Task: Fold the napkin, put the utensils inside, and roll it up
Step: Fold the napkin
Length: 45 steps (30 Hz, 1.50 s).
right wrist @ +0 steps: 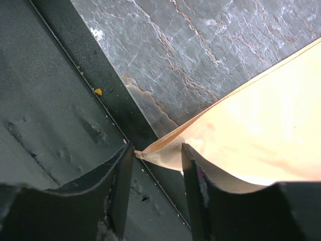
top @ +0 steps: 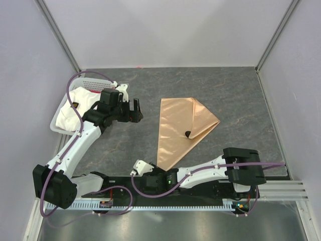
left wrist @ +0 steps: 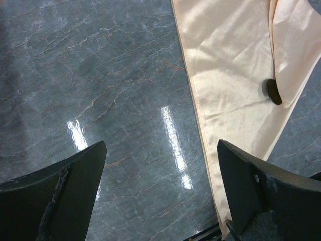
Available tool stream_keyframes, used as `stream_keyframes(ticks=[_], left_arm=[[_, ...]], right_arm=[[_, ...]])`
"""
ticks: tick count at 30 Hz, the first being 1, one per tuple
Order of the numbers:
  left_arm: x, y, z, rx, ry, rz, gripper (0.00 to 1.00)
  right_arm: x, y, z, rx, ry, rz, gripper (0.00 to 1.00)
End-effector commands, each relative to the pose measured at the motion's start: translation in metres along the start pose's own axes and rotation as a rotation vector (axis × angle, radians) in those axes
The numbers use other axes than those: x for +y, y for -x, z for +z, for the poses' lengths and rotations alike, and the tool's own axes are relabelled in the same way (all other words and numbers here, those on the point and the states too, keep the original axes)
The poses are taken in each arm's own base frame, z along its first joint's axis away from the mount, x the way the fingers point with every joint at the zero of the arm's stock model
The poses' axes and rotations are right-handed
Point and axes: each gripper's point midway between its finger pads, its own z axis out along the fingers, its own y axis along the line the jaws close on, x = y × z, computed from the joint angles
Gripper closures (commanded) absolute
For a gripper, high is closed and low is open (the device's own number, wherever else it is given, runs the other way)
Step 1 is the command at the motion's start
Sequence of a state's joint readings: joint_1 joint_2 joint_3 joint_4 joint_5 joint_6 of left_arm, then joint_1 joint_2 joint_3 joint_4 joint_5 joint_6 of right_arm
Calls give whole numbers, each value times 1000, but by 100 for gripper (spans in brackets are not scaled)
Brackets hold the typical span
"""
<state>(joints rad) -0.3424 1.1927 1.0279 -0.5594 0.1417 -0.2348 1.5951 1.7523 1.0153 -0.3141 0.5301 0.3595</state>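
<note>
Grey marbled table (top: pixel 241 95): left tool (left wrist: pixel 160 148) hovers released, right tool (right wrist: pixel 156 150), arm folded low, brackets the napkin (top: pixel 178 128) corner unclenched.

You get only the dark rounded head of the utensil (left wrist: pixel 273 92); the rest is hidden under a flap of the napkin (left wrist: pixel 225 75). The napkin runs off the top edge in the left wrist view and off the right edge in the right wrist view. The left arm (top: pixel 83 135) covers part of the white cloth (top: pixel 67 116) in the basket (top: pixel 93 79).
</note>
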Motion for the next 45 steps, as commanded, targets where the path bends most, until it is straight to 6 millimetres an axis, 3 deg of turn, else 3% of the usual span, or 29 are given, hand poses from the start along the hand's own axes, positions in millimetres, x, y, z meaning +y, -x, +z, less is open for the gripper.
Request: stream_keyframes(ticks=[1, 15, 22, 34, 45], left_arm=[[-6, 3, 1, -11, -27, -22, 0], [-7, 4, 0, -12, -34, -20, 1], [-7, 4, 1, -12, -34, -20, 1], [-7, 3, 2, -8, -38, -20, 1], [-8, 3, 1, -8, -44, -23, 1]], right_arm=[[-3, -2, 3, -7, -34, -3, 50], [-5, -15, 8, 27, -48, -9, 56], [-4, -14, 9, 35, -50, -15, 74], [-7, 16, -4, -23, -31, 33, 100], [-50, 52, -16, -92, -64, 228, 100]])
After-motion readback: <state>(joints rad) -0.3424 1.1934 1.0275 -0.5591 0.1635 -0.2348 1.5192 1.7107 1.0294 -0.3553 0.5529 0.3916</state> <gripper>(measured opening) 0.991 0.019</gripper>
